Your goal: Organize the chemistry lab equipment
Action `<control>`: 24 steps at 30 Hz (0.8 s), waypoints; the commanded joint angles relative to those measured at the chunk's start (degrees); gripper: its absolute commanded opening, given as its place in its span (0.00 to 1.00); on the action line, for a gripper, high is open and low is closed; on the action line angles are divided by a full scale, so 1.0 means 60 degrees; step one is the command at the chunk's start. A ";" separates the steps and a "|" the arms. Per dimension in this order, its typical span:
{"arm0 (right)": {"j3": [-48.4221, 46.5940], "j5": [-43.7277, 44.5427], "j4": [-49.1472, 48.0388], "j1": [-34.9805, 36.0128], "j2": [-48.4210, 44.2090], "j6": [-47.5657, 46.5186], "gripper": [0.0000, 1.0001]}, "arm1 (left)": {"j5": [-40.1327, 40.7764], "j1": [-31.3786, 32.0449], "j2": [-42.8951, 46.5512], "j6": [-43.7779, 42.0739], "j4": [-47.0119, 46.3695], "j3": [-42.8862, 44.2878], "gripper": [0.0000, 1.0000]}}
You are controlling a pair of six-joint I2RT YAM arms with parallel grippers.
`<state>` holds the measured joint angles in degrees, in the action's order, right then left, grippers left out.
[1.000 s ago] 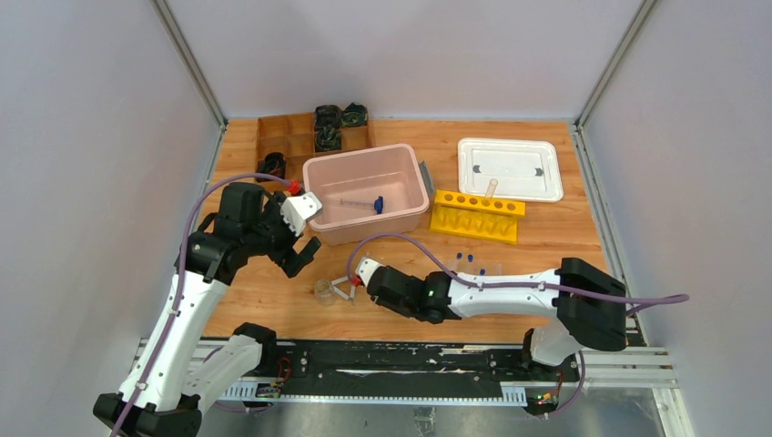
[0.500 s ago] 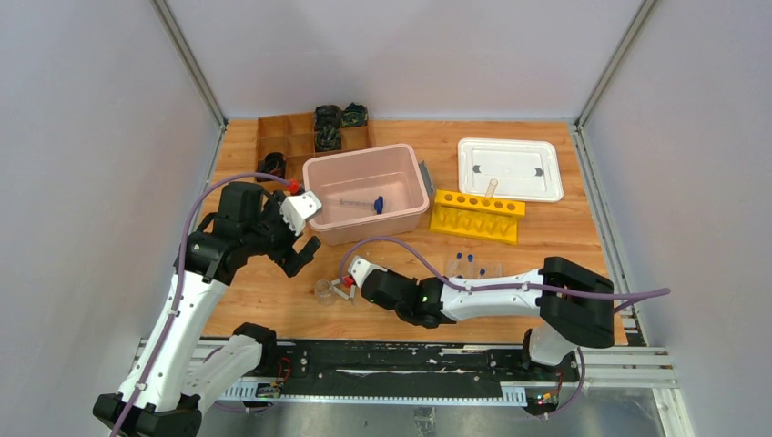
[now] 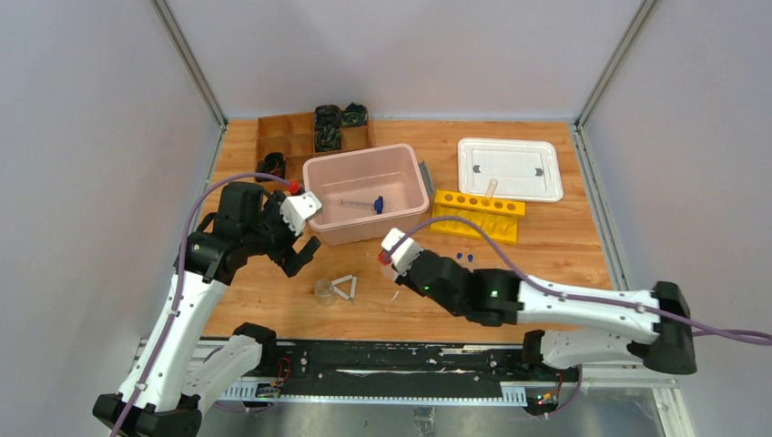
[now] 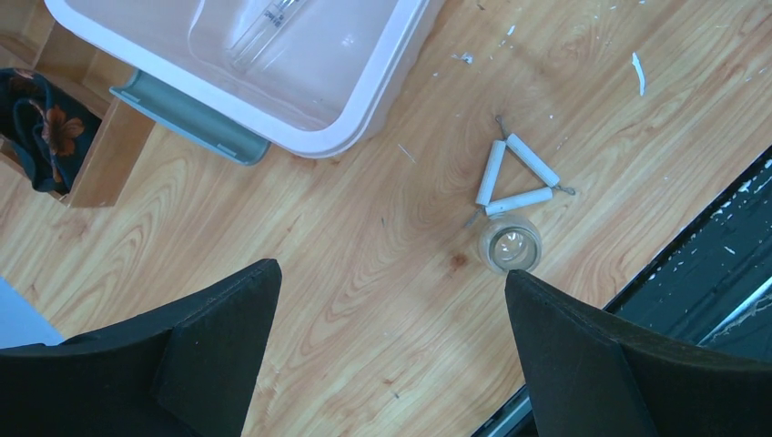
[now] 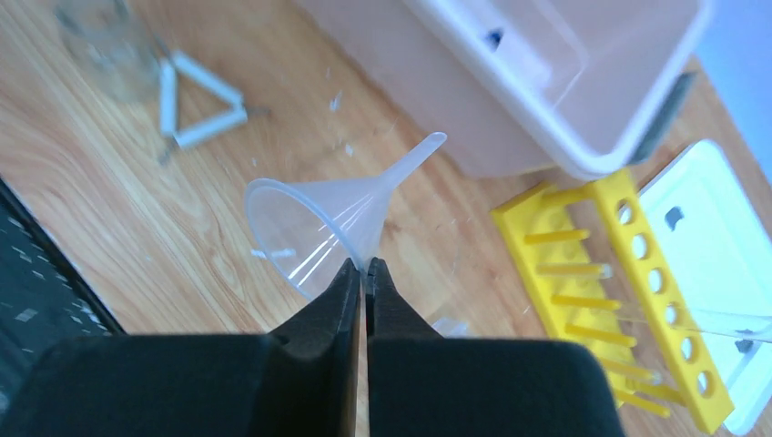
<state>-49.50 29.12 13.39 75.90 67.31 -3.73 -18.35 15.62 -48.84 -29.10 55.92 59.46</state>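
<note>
From above, the funnel [image 5: 337, 214] could not be made out, as the right wrist covered it. Only the right wrist camera showed it: the right fingers [image 5: 319, 328] were clenched on its wide rim, holding it above the bench [image 3: 546, 246] with the spout pointing to about 1 o'clock in that view. The same view blurred the beaker [image 5: 109, 41] at 11 o'clock and cut off part of the lid [image 5: 719, 264] at 3 o'clock. A few tubes [image 3: 464, 258] lay partly hidden behind the right arm, too small to count. In the bin [image 3: 373, 226] a rod [image 3: 364, 202] showed faintly, its blue tip clearer than its shaft. One tube stood in the rack, leaning. The beaker lay touching the triangle [image 3: 344, 288] at the triangle's 9 o'clock, seen from above. The right arm reached low from its base at 5 o'clock towards the bin's front wall, wrist raised. The left arm stood folded at the bench's 9 o'clock edge, its left fingers [image 4: 209, 328] spread wide and empty over bare wood near the bin's front-left corner. The box [image 3: 291, 137] sat at 11 o'clock, its dark contents unclear.
</note>
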 commanded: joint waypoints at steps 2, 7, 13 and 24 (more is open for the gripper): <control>-0.1093 0.0070 0.0576 0.0099 -0.1774 -0.0196 0.00 | -0.0164 0.0019 0.0054 -0.0258 -0.0004 0.0259 1.00; -0.2195 -0.0348 0.0248 -0.0956 -0.1610 -0.0905 0.00 | -0.0369 0.0019 -0.0007 -0.0327 -0.0017 0.0195 1.00; -0.3248 -0.1505 -0.0423 -0.2838 0.0339 -0.1531 0.00 | -0.0454 0.0019 -0.0089 -0.0612 -0.0026 -0.0083 1.00; -0.4494 -0.2212 -0.1568 -0.4554 0.3593 -0.1714 0.00 | -0.0511 0.0019 -0.0056 -0.1162 -0.0286 -0.0979 0.99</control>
<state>-73.08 17.41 7.20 51.13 85.95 -13.41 -20.21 15.62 -49.45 -34.39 55.81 55.72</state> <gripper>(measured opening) 0.020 0.985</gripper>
